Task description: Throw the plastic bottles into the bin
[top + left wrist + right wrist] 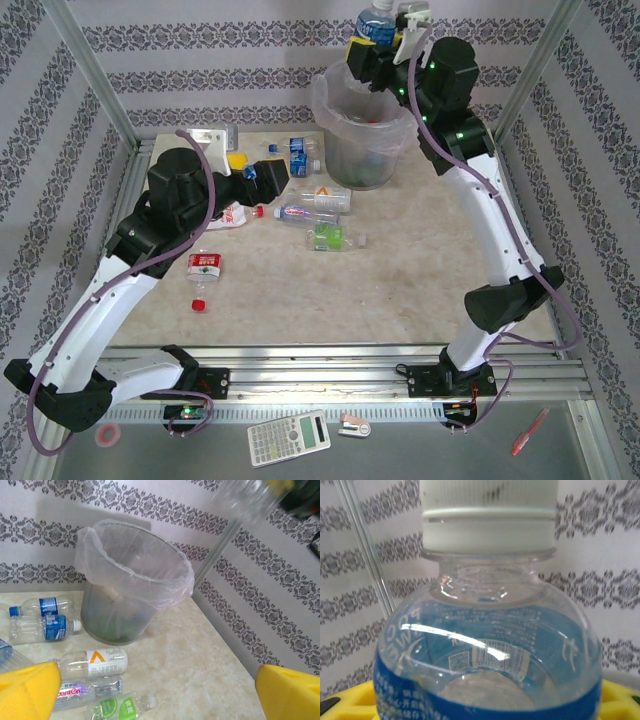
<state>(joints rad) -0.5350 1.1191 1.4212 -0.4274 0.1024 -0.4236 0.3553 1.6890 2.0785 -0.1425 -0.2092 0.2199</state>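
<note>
Above the bin [366, 160], your right gripper [372, 62] clamps a blue-labelled bottle [376, 24]; beside the bin, your left gripper [275, 178] stands released.

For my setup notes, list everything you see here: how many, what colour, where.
Bin: one, dark grey mesh with clear liner, back of the table.
Held bottle: one, clear, blue label, white cap, above the bin.
Loose bottles: about seven, clear with blue, white, green or red labels, on the table left of and before the bin.
Caps: two, red, on lying bottles, one front left, one by the left gripper.
Calculator: one, pale grey, front ledge.
Pen: one, red, front ledge, right.
Left gripper: one, black and yellow, open, over the loose bottles.
Right gripper: one, shut on the held bottle.
</note>
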